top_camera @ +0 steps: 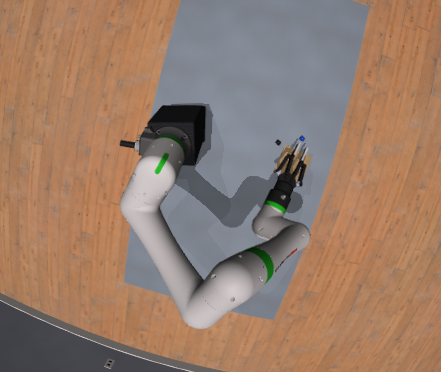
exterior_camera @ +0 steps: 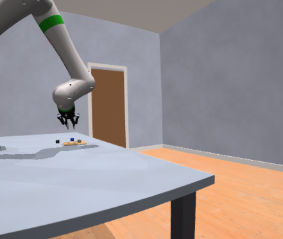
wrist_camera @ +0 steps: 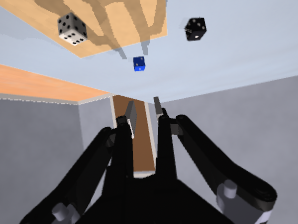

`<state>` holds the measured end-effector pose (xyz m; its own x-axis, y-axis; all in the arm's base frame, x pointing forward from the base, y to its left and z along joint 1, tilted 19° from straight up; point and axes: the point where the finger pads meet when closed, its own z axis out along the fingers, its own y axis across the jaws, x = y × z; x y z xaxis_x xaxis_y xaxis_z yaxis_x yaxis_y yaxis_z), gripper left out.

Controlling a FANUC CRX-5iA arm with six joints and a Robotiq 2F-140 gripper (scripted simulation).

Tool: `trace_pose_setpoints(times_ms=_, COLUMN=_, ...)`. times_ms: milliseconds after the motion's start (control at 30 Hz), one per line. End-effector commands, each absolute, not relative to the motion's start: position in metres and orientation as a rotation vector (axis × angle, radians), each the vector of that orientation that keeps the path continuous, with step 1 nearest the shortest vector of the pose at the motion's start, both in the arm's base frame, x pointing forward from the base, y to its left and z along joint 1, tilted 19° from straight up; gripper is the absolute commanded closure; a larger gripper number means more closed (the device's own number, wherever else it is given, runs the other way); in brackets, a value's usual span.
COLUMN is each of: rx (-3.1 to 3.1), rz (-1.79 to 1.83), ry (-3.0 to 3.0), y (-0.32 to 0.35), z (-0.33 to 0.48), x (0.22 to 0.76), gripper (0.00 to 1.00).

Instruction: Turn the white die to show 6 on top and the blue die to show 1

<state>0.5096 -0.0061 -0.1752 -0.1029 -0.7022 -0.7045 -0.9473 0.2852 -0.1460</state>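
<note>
The small tan mat [wrist_camera: 110, 20] lies on the grey table, and the white die [wrist_camera: 72, 29] sits on it. The blue die [wrist_camera: 139, 63] lies on the table just off the mat's edge, and the black die [wrist_camera: 195, 28] lies on the table near the mat too. My gripper [wrist_camera: 144, 106] hangs well above the blue die. Its fingers are drawn close together with a narrow gap and nothing between them. In the side view the gripper [exterior_camera: 70, 126] is high over the mat [exterior_camera: 74, 143], the blue die [exterior_camera: 72, 139], the white die [exterior_camera: 79, 141] and the black die [exterior_camera: 57, 141]. From overhead the gripper [top_camera: 300, 149] covers most of the mat.
The arm's black base [top_camera: 177, 131] stands on the table to the left of the dice. The table's right edge [top_camera: 329, 165] runs close beside the mat. A brown door [exterior_camera: 108, 107] is in the far wall.
</note>
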Motion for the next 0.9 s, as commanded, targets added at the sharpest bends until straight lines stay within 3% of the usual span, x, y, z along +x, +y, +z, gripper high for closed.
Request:
trace_pose_setpoints(times_ms=0, rx=-1.481, rz=0.454, ry=1.870, y=-0.006, z=-0.174, x=0.510, gripper=0.79)
trace_pose_setpoints(times_ms=867, rx=-1.711, rz=0.070, ry=2.252, y=0.029, z=-0.166, x=0.519, gripper=0.79)
